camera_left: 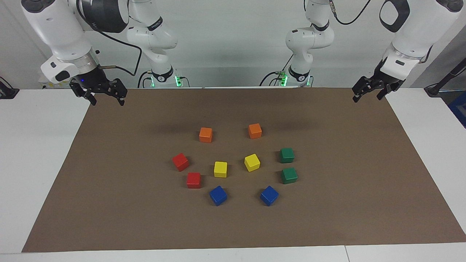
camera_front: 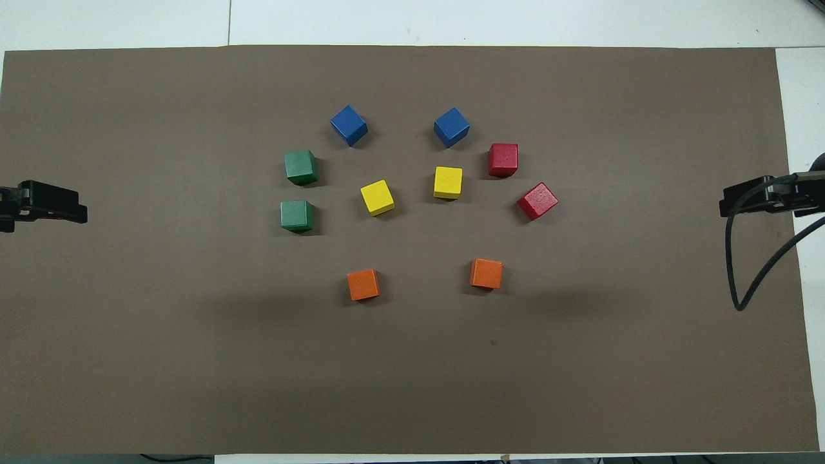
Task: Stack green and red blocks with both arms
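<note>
Two green blocks (camera_left: 287, 155) (camera_left: 289, 175) sit side by side on the brown mat toward the left arm's end, also seen from overhead (camera_front: 301, 167) (camera_front: 297, 216). Two red blocks (camera_left: 180, 162) (camera_left: 193, 180) rest toward the right arm's end, also in the overhead view (camera_front: 503, 160) (camera_front: 537, 200). All lie singly, none on another. My left gripper (camera_left: 367, 96) (camera_front: 55, 205) hangs open and empty over the mat's edge at its own end. At the other end of the mat my right gripper (camera_left: 107, 100) (camera_front: 751, 200) hovers open, holding nothing.
Between the green and red pairs lie two yellow cubes (camera_left: 220, 169) (camera_left: 252, 162). Two orange cubes (camera_left: 205, 134) (camera_left: 255, 130) lie nearer the robots, two blue cubes (camera_left: 218, 195) (camera_left: 269, 195) farther out. The brown mat (camera_left: 327, 218) covers the white table (camera_left: 36, 145). A cable (camera_front: 741, 283) loops by the right gripper.
</note>
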You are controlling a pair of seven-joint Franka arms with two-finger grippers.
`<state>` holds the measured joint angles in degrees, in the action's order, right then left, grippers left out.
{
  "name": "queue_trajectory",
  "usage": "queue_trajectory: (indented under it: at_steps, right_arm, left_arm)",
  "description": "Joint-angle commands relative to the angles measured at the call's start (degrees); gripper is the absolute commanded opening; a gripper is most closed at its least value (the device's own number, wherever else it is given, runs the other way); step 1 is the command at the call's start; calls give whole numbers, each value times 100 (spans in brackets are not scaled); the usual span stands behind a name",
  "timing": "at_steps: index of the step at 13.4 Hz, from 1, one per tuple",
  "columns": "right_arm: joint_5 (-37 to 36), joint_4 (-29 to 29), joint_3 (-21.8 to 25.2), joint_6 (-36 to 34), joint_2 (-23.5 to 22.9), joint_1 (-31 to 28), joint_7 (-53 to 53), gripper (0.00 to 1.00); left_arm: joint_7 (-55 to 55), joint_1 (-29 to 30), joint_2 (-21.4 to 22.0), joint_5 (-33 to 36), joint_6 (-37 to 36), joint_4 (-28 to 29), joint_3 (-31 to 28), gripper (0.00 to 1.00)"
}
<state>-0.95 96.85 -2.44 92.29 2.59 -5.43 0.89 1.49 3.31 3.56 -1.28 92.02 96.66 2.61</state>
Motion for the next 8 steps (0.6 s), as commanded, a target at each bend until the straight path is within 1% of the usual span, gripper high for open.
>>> queue_trajectory:
  at_steps: [1, 6, 7, 8]
  right_arm:
    - [59, 202, -28, 131, 163, -46, -27, 100]
    - [59, 220, -28, 140, 163, 6, -80, 100]
    - [59, 220, -37, 262, 163, 59, -184, 100]
    - [59, 237, -37, 368, 146, 277, -325, 100]
  left_arm:
    - [-79, 47, 22, -91, 26, -7, 29, 100]
    - [-26, 47, 83, -118, 79, 37, 29, 100]
    - [-26, 47, 92, -144, 62, 45, 29, 100]
    - [-26, 47, 101, -144, 27, 54, 29, 100]
